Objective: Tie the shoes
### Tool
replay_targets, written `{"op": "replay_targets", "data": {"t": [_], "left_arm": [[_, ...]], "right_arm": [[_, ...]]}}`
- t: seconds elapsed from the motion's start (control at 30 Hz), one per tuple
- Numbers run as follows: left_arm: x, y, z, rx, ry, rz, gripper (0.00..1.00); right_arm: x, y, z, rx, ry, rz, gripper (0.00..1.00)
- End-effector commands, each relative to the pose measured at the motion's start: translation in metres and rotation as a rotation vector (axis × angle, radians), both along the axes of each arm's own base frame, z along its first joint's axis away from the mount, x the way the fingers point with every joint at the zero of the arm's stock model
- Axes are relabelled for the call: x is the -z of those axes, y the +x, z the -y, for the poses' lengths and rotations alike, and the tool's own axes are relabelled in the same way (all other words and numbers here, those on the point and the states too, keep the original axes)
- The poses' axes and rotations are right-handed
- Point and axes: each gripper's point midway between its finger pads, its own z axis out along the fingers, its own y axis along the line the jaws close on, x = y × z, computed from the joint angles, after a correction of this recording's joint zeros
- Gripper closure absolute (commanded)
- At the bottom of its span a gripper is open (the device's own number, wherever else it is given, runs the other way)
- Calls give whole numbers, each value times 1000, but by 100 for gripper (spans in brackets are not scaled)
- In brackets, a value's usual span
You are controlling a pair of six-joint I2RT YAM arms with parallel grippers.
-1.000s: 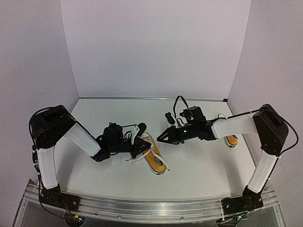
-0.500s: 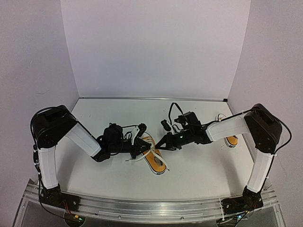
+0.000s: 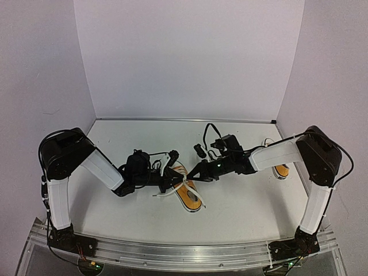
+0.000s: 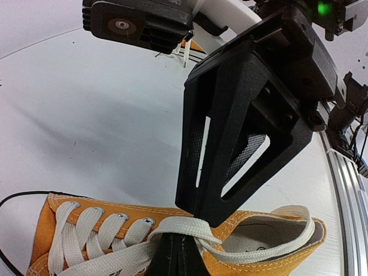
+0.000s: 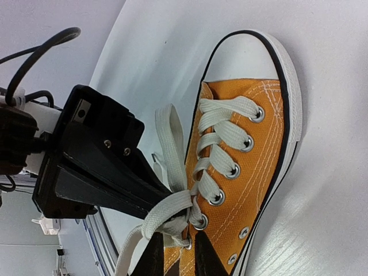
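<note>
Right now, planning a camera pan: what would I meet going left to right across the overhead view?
In order: left arm's elbow → left hand, pinching a lace → right hand → second shoe → right arm's elbow. The middle shoe lies under both hands, so I leave it out.

One orange sneaker (image 3: 190, 198) lies mid-table, white laces (image 5: 169, 208) crossed; a second sneaker (image 3: 280, 171) sits far right

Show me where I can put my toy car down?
Bare table along the back wall, and in front between the shoe and the metal rail. Crowded middle: left claw and right claw meet at that shoe's laces. Another shoe hides under the right arm.
</note>
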Motion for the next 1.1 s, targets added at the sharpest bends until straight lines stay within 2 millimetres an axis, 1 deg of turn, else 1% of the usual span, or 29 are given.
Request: {"op": "replay_targets", "data": {"t": [0.0, 0.13, 0.4, 0.47, 0.57, 0.7, 0.8, 0.93, 1.07], "left_arm": [[-12, 2, 9, 32, -32, 29, 100], [-12, 2, 9, 36, -33, 29, 100], [-16, 1, 12, 52, -47, 38, 100], [-17, 1, 12, 53, -49, 39, 100], [-17, 2, 12, 50, -47, 42, 100], [-17, 4, 6, 33, -34, 42, 100], [-19, 7, -1, 17, -12, 41, 100], [-21, 6, -13, 4, 53, 54, 92], [-27, 7, -29, -25, 101, 75, 81]], "right_arm": [[-16, 3, -13, -33, 46, 43, 81], [-16, 1, -16, -41, 49, 43, 81], [-9, -1, -21, -52, 42, 32, 82], [-9, -2, -23, -56, 43, 33, 87], [-12, -1, -22, -52, 46, 40, 100], [-17, -1, -20, -45, 46, 48, 100], [-20, -1, -17, -32, 41, 59, 100], [-26, 0, -12, -10, 30, 83, 100], [-30, 2, -7, 8, 8, 101, 100]]}}
